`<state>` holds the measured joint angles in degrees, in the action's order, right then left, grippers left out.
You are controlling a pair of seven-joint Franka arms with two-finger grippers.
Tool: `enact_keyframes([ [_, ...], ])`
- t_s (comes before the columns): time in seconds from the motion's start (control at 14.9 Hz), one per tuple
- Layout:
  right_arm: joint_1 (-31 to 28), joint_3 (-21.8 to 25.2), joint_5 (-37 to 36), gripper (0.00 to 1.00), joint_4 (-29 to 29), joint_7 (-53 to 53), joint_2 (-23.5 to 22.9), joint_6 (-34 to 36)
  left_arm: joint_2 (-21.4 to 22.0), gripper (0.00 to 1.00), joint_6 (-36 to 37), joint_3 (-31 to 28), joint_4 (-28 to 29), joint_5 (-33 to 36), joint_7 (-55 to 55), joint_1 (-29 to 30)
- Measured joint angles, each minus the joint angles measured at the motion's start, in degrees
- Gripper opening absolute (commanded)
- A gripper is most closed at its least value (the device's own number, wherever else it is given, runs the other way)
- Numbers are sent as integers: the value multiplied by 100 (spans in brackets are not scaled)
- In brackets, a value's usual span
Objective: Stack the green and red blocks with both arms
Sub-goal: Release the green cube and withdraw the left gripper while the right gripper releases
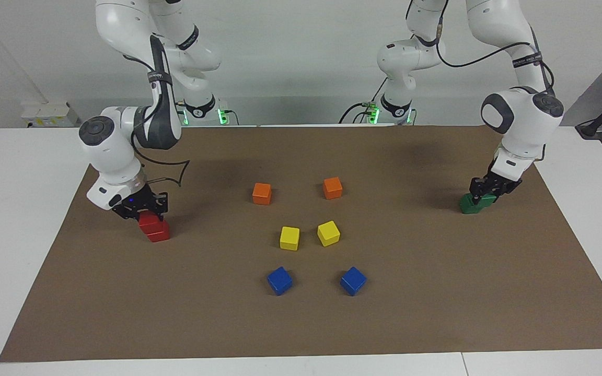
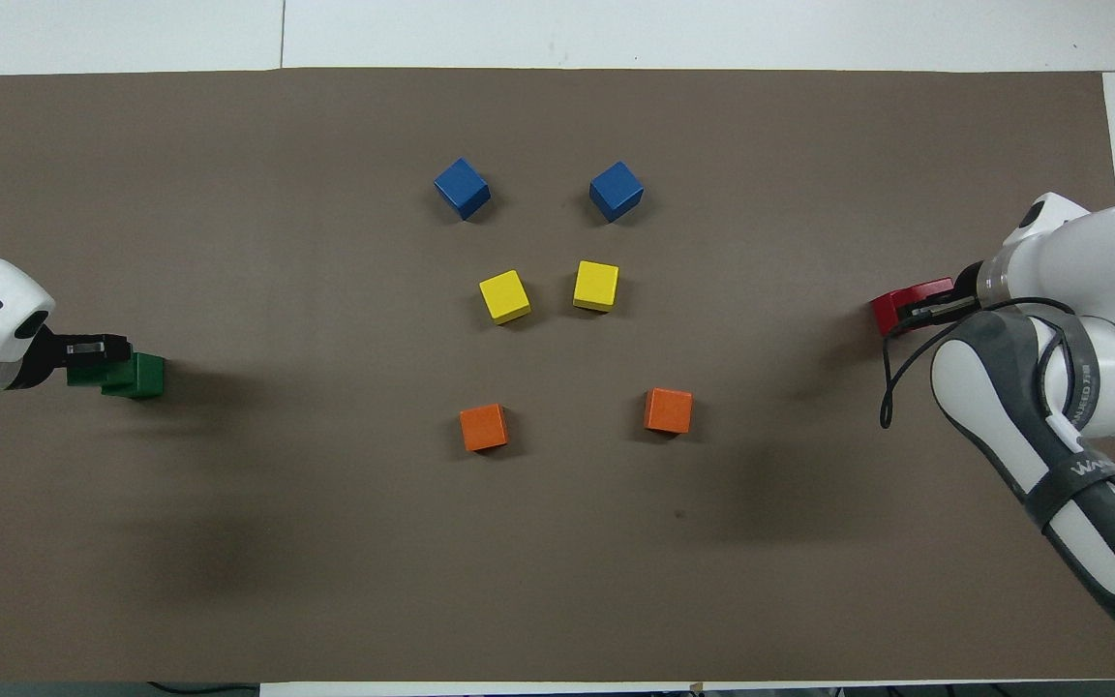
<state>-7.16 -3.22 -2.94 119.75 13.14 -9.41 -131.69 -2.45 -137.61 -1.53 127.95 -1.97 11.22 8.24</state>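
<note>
Basically both stacks look placed. Right gripper (image 1: 141, 210) sits on the upper red block (image 1: 149, 221), which rests on the lower red block (image 1: 158, 233) at the right arm's end of the brown mat (image 1: 411, 324); fingers appear clamped on the upper one. Left gripper (image 1: 490, 191) grips the upper green block (image 1: 485, 198), seated slightly skewed on the lower green block (image 1: 470, 204) at the left arm's end. Left to do, as I read it: let go and retract. Orange, yellow and blue cubes (image 1: 280, 280) sit mid-mat, untouched.
</note>
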Motion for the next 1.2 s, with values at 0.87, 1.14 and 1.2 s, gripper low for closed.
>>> enact_keyframes([
  [0.87,0,0,0,0,7,0,4,-5,0,100,-40,-5,36,0,474,1],
  [1.14,0,0,0,0,7,0,5,-6,0,100,-40,-6,31,0,512,4],
  [1.2,0,0,0,1,7,0,5,-6,1,100,-26,-6,7,0,517,6],
])
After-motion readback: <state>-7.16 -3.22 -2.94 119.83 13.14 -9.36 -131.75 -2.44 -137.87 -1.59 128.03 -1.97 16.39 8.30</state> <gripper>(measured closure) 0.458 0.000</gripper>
